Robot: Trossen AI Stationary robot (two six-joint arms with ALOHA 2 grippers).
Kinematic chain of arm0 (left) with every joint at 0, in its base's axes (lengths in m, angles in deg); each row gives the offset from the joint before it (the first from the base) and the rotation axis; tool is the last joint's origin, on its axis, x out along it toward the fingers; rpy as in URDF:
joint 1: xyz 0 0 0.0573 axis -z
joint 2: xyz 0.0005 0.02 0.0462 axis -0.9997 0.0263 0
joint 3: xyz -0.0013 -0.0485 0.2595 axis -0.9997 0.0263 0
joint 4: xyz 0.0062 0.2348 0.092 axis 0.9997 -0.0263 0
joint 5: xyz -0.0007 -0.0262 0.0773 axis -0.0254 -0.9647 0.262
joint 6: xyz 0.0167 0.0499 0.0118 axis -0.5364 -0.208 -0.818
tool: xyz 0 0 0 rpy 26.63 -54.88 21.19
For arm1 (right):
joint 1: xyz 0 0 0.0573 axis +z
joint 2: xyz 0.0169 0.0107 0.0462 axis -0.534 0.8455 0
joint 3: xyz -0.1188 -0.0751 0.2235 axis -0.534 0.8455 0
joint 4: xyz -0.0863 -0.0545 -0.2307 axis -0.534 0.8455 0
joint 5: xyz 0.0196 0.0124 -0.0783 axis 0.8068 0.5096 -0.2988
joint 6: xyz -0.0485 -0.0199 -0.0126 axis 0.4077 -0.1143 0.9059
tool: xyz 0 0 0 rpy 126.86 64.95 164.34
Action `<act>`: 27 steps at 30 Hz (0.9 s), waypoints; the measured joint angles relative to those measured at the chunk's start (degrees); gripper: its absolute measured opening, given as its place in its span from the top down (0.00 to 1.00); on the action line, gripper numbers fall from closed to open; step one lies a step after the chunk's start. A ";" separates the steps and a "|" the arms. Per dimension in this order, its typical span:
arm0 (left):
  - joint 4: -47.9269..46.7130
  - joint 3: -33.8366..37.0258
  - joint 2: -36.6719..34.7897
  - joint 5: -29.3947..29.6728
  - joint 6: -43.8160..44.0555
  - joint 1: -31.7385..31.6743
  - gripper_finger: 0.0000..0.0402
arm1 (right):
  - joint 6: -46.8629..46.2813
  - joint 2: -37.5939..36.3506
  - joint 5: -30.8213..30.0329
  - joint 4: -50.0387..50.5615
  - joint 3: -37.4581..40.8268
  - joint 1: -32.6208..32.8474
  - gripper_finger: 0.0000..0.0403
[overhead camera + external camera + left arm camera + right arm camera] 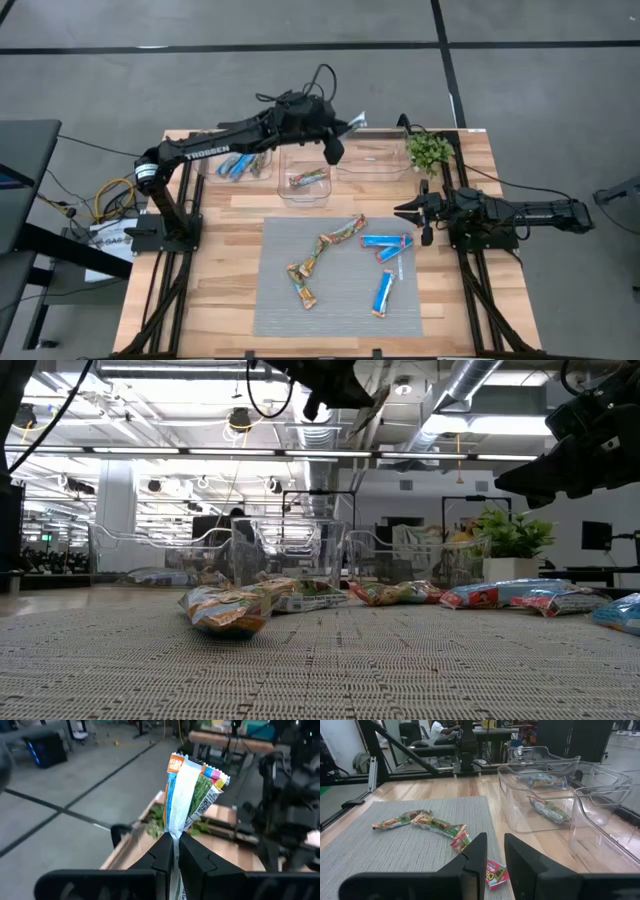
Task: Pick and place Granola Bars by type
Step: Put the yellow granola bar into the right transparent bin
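My left gripper (345, 125) is high above the row of clear bins, shut on a multicoloured green/orange granola bar (192, 795), which also shows in the low view (375, 400). My right gripper (410, 212) hovers open and empty at the mat's right edge, pointing toward the table's left. On the grey mat (280, 320) lie several bars flat: multicoloured ones (340, 235) (303, 268), blue ones with red ends (386, 243) and a blue-and-white one (382, 293). The left bin (235, 162) holds blue bars and the middle bin (305, 178) a multicoloured bar. My left gripper pinches the multicoloured bar by one end (175, 834) between its two fingers. The fingers point roughly toward the table's right side. The bar sticks out past the fingertips along their line, its free end (200, 767) away from the gripper, lifted well clear of the bins and table.
A third clear bin (375, 162) stands to the right of the middle one. A small potted plant (430, 150) stands at the far right corner, just beyond my right arm. Bare wood lies around the mat on the near left and right.
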 joint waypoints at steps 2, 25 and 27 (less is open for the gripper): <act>2.40 -0.08 0.81 -0.39 0.00 -0.48 0.96 | 0.00 0.00 -0.01 -0.02 0.00 -0.01 0.85; 17.19 0.00 21.04 -8.84 2.69 -4.24 0.96 | 0.01 0.00 0.05 -0.01 -0.02 -0.01 0.85; 17.10 0.00 21.70 -7.99 2.88 -4.34 0.95 | 0.01 0.00 0.06 0.00 -0.02 -0.02 0.85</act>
